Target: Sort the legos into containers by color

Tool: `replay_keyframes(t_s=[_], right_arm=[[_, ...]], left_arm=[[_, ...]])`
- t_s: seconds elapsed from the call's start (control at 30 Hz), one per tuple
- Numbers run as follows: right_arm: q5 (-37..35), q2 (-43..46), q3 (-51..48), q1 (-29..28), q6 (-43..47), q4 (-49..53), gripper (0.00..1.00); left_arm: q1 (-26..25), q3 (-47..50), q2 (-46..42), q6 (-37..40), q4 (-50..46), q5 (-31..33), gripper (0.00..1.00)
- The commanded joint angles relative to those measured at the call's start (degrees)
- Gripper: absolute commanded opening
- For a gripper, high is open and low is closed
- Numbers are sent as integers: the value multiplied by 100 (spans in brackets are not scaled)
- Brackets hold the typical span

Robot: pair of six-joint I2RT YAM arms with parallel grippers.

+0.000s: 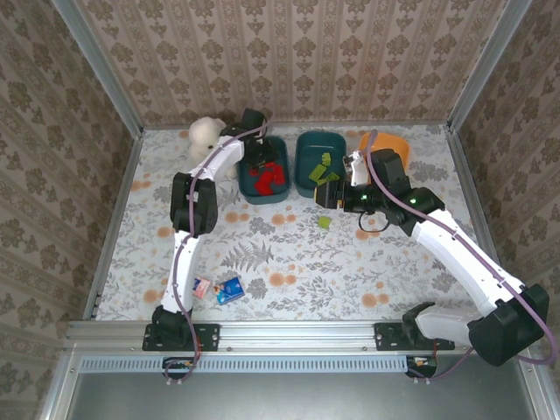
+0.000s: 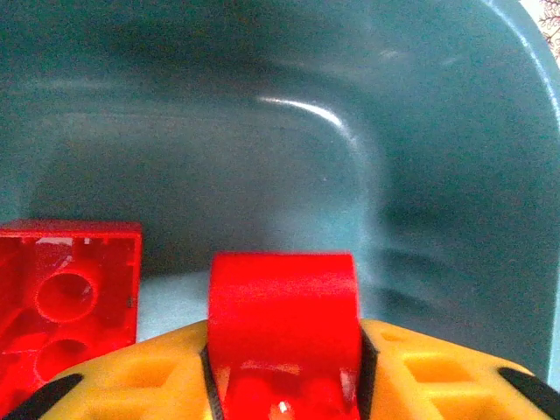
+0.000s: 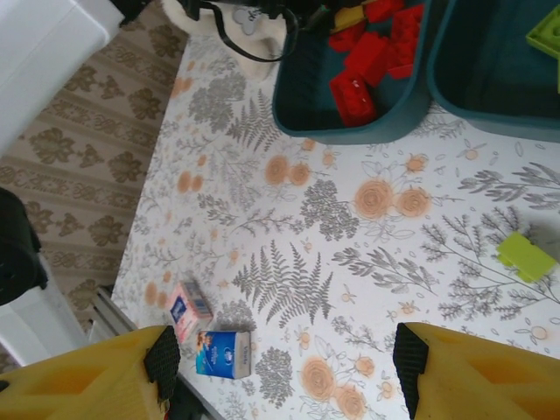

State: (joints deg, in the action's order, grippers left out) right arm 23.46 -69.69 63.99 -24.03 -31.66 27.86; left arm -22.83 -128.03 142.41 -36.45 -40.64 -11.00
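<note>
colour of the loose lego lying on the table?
Light green. The lego shows best in the right wrist view.

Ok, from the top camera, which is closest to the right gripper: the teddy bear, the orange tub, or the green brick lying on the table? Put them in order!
Starting from the right gripper:
1. The green brick, right beside it on the near side.
2. The orange tub, back and to the right.
3. The teddy bear, far off at the back left.

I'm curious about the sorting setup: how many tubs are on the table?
3: a teal tub holding red bricks, a second teal tub right of it, and an orange tub farthest right, partly hidden by the right arm.
</note>
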Motion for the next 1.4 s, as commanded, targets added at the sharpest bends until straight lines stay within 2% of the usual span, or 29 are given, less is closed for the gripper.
replay_keyframes(t_s=[0.0,0.1,0.2,0.37,0.5,0.63,0.8,0.93,1.17,1.37], right_arm=[[-293,-119,-85,13,46,194,69],[-382,-231,-66,-11,67,226,69],[-650,-393,37,-63,189,459,68],[-1810,-937,399,-565,677,1113,64],[-2155,-1751,508,-724,698,1226,66],[-2333,-2401,734,-726,1400,1234,73],[-2355,-3293,1205,-682,2558,1553,74],[-2422,-3552,1264,-683,3121,1332,73],[-2992,-4126,1607,-673,3441,1447,69],[-3102,-4446,1788,-657,3476,1503,67]], left_arm=[[55,-221,23,-46,-35,-53,50],[59,-292,-36,-64,-110,-77,58],[66,-309,-233,-62,-89,-55,61],[35,-53,-1036,-158,83,17,62],[-33,1433,-2411,-314,1048,-70,68],[-114,3103,-3749,-420,1714,-281,69],[-256,5057,-5357,-430,1648,-306,69],[-292,6255,-6525,-626,1479,-317,68],[-514,7336,-8299,-816,762,-60,69],[-521,7529,-8743,-958,434,-7,69]])
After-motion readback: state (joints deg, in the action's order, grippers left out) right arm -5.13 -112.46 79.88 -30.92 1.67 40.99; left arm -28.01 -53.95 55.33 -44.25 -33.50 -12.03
